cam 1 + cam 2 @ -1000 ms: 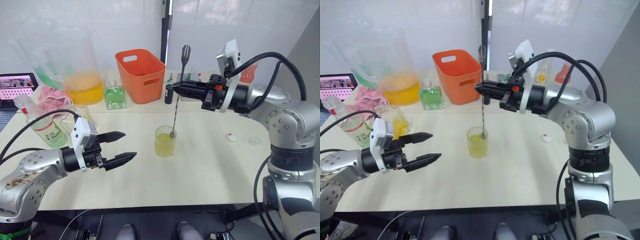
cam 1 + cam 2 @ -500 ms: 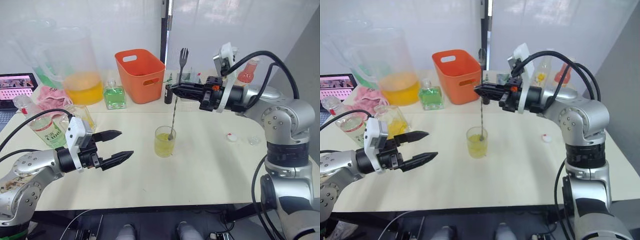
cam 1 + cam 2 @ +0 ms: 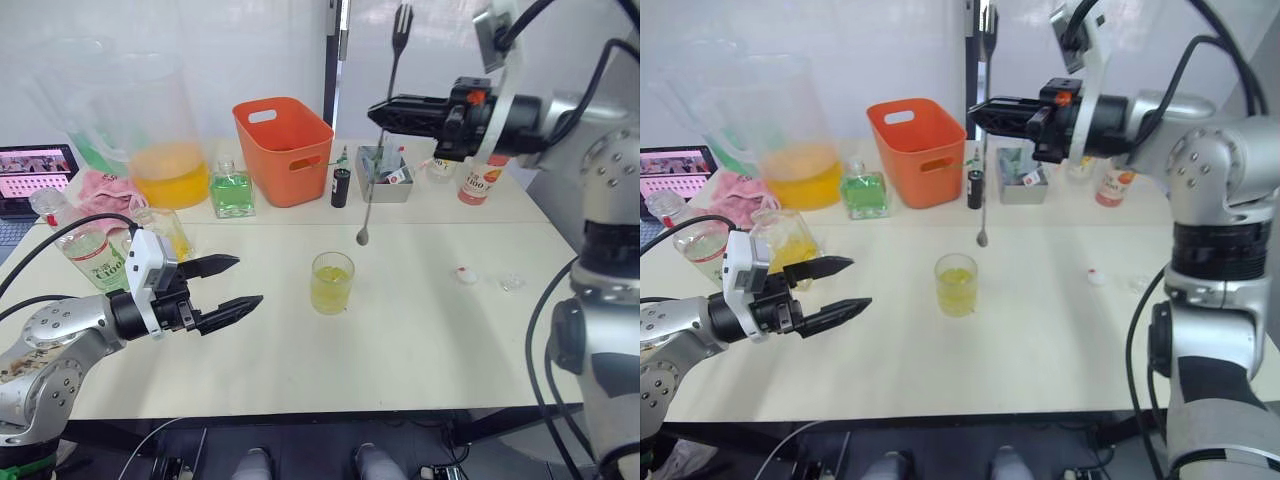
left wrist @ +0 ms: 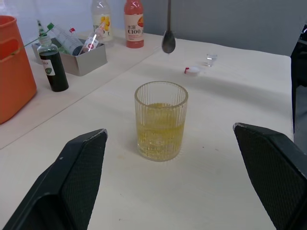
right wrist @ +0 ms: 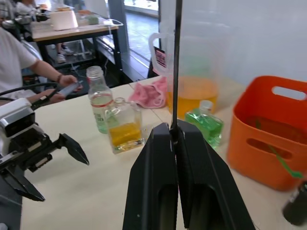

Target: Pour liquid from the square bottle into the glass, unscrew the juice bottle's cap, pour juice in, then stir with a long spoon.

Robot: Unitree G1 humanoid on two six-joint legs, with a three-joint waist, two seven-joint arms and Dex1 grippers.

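The glass (image 3: 332,283), a ribbed tumbler part full of yellow liquid, stands mid-table. My right gripper (image 3: 378,110) is shut on the stem of the long spoon (image 3: 377,150), high above the table. The spoon hangs nearly upright, its bowl (image 4: 168,42) in the air just behind and right of the glass, outside it. My left gripper (image 3: 248,281) is open and empty, low over the table left of the glass. The square bottle (image 5: 123,125) and the juice bottle (image 5: 99,98) stand at the left edge. The white cap (image 3: 463,273) lies right of the glass.
An orange basket (image 3: 283,150), a big pitcher (image 3: 160,130) of orange-yellow liquid, a small green bottle (image 3: 231,190), a dark little bottle (image 3: 341,187), a metal tray (image 3: 385,165) and a pink bottle (image 3: 480,180) line the back. A laptop (image 3: 35,175) sits far left.
My right gripper has lifted the spoon up and to the right, out of the glass; its bowl now hangs clear of the rim. The left gripper has hardly moved.
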